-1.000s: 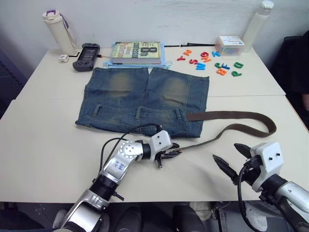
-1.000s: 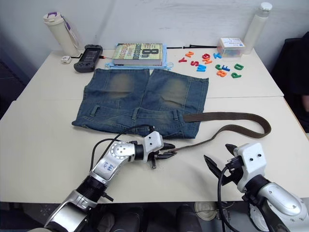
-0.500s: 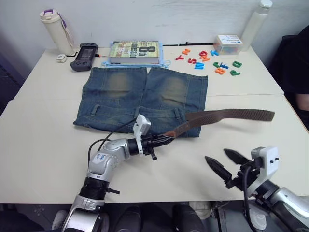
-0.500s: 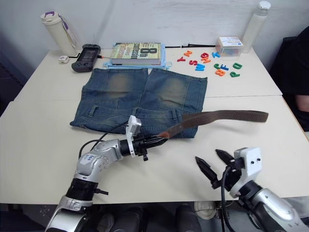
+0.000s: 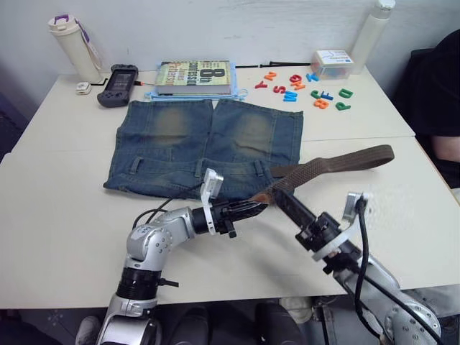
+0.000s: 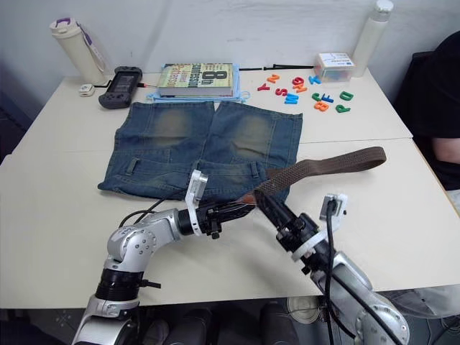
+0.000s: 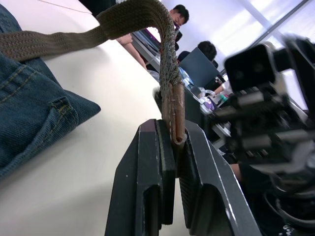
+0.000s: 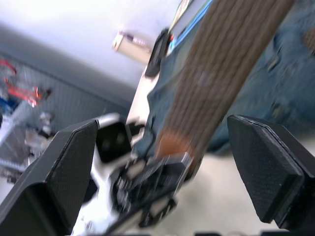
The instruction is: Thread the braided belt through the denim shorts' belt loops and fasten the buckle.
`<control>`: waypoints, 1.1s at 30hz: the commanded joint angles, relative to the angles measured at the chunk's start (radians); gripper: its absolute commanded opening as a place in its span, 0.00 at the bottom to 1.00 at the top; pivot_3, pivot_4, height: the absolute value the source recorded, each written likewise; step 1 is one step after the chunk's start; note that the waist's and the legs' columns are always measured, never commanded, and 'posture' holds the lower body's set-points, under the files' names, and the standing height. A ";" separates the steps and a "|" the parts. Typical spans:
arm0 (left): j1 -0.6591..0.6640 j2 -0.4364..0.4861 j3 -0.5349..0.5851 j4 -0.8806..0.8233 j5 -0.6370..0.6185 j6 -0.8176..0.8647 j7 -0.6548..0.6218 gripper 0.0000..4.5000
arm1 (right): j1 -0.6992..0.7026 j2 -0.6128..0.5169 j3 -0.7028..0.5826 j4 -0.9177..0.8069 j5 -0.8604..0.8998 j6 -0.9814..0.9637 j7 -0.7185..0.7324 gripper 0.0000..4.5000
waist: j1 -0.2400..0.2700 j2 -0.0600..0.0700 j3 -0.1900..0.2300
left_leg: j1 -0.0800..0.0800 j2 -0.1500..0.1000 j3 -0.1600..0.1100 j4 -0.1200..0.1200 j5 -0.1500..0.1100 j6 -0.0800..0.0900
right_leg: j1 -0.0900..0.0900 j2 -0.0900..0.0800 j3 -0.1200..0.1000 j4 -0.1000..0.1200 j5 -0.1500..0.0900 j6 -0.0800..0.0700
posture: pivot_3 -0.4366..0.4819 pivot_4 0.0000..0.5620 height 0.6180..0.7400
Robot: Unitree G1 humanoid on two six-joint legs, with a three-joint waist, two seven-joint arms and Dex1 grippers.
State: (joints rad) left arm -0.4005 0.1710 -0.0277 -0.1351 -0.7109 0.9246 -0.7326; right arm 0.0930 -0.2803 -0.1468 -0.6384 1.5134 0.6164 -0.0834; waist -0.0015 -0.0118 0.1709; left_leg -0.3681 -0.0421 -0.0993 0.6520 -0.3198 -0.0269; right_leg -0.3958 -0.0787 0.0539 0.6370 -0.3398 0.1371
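The denim shorts (image 5: 208, 140) lie flat on the table, waistband toward me, with belt loops (image 5: 199, 169) showing along it. My left gripper (image 5: 251, 208) is shut on the tan tip (image 7: 177, 120) of the braided belt (image 5: 338, 162), just in front of the waistband's right end. From there the belt rises and runs off to the right across the table. Right beside the left gripper, my right gripper (image 5: 279, 200) is open, its fingers (image 8: 268, 167) standing on either side of the belt (image 8: 226, 59) without touching it. The buckle is out of view.
At the table's back stand a book (image 5: 195, 77), a game controller (image 5: 118, 75), a white bottle (image 5: 68, 47), coloured letters (image 5: 316, 90), a small box (image 5: 332, 63) and a second bottle (image 5: 370, 32). A person's dark sleeve (image 5: 442, 93) is at the right edge.
My right gripper has swung in from the front right to the belt beside my left gripper and now straddles it. The left gripper still holds the tip. The belt's far part shifted.
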 commanded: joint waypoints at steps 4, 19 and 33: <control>0.003 0.019 -0.013 -0.045 -0.034 0.000 -0.020 0.03 | -0.042 -0.024 -0.024 0.009 0.033 -0.027 0.030 1.00 | 0.000 0.000 0.000 | 0.000 0.000 0.000 0.000 0.000 0.000 | 0.000 0.000 0.000 0.000 0.000 0.000 | 0.48 0.27 1.00; -0.002 0.026 -0.028 -0.034 -0.028 -0.029 -0.020 0.02 | -0.051 -0.013 -0.025 0.007 0.016 -0.073 0.062 0.18 | 0.000 0.000 0.000 | 0.000 0.000 0.000 0.000 0.000 0.000 | 0.000 0.000 0.000 0.000 0.000 0.000 | 0.48 0.27 1.00; -0.012 0.040 -0.017 -0.038 0.040 -0.103 0.033 0.56 | -0.100 0.017 -0.044 0.058 -0.061 -0.130 -0.025 0.00 | -0.001 0.001 0.000 | 0.000 0.000 0.000 -0.001 0.000 0.000 | 0.000 0.000 0.000 -0.001 0.000 0.000 | 0.48 0.27 1.00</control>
State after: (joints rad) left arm -0.4079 0.2084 -0.0651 -0.1447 -0.7126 0.8829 -0.7484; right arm 0.0465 -0.2943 -0.1593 -0.5877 1.5082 0.5486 -0.0436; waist -0.0021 -0.0112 0.1711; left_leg -0.3685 -0.0418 -0.0993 0.6513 -0.3198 -0.0269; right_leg -0.3963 -0.0788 0.0543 0.6364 -0.3398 0.1370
